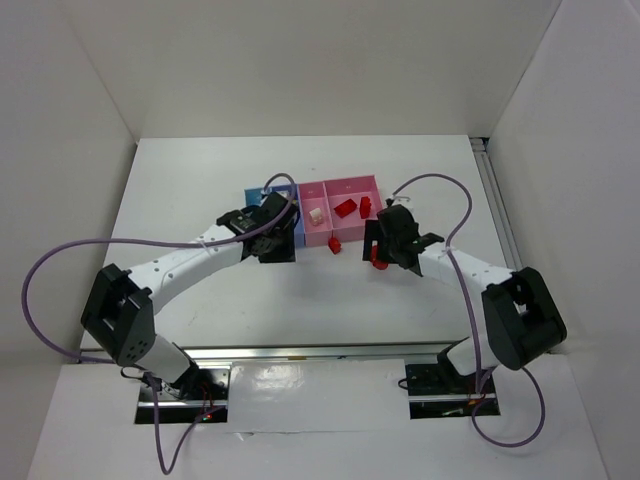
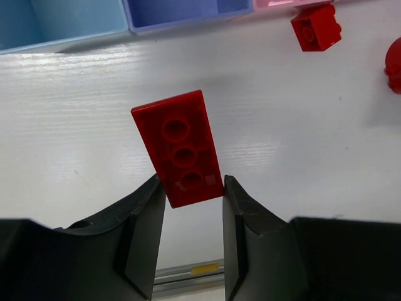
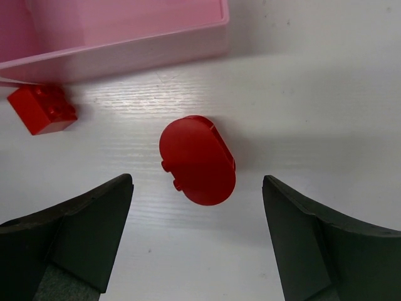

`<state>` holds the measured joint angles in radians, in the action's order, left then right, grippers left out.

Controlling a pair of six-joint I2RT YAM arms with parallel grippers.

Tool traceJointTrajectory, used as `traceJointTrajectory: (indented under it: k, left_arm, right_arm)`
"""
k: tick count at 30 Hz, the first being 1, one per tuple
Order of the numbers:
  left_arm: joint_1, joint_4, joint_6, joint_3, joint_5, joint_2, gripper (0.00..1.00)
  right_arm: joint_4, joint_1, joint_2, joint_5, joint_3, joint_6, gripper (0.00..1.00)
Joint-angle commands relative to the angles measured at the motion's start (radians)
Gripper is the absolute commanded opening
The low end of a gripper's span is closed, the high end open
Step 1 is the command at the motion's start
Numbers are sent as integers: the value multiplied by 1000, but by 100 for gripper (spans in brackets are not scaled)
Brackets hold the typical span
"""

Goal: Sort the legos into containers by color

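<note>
Sorting reds into wide pink bin [image 1: 352,182]. Left end effector [image 2: 193,194] grasps red plate [image 2: 178,141], mid-worktop [image 1: 200,200], just near-side of bin row [image 1: 312,190]; next: carry toward right edge, drop in. Right end effector [image 3: 195,185] released, straddling rounded red brick [image 3: 197,160]; next: lower, close. Count: four bins; two binned reds [image 1: 346,208]; one pale brick [image 1: 316,215] in narrow pink; one small red brick [image 3: 42,110] loose.

No readable txt, labels, brands or nos. in any view, legos [image 2: 182,147] plain, containers [image 1: 352,179] unmarked
</note>
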<state>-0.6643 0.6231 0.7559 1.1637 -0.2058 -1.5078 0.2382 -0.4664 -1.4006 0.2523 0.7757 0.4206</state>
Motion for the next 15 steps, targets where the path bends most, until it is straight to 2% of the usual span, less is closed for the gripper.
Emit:
traceJointTrajectory:
  k: [1, 6, 8, 9, 10, 11, 14, 15]
  left_arm:
    - [-14, 32, -56, 89, 2, -29, 9]
    - [-14, 32, -105, 264, 51, -124, 9]
    - [-14, 41, -118, 319, 63, -167, 9]
    - [-14, 41, -128, 377, 92, -216, 9]
    - [-14, 41, -128, 410, 103, -242, 9]
    - [-14, 41, -128, 441, 103, -270, 9]
    - [-14, 50, -141, 566, 138, -379, 9]
    - [-14, 61, -141, 599, 152, -406, 9]
  right_arm:
    - [-94, 18, -47, -65, -9, -39, 89]
    - [-149, 29, -113, -56, -9, -39, 83]
    - [-158, 29, -124, -56, -18, -39, 73]
    - [-172, 29, -124, -56, -18, -39, 63]
    - [-172, 29, -124, -56, -18, -39, 63]
    - [-172, 29, -124, -56, -18, -39, 52]
    - [-149, 29, -98, -31, -18, -28, 38]
    - [-120, 29, -80, -19, -18, -17, 36]
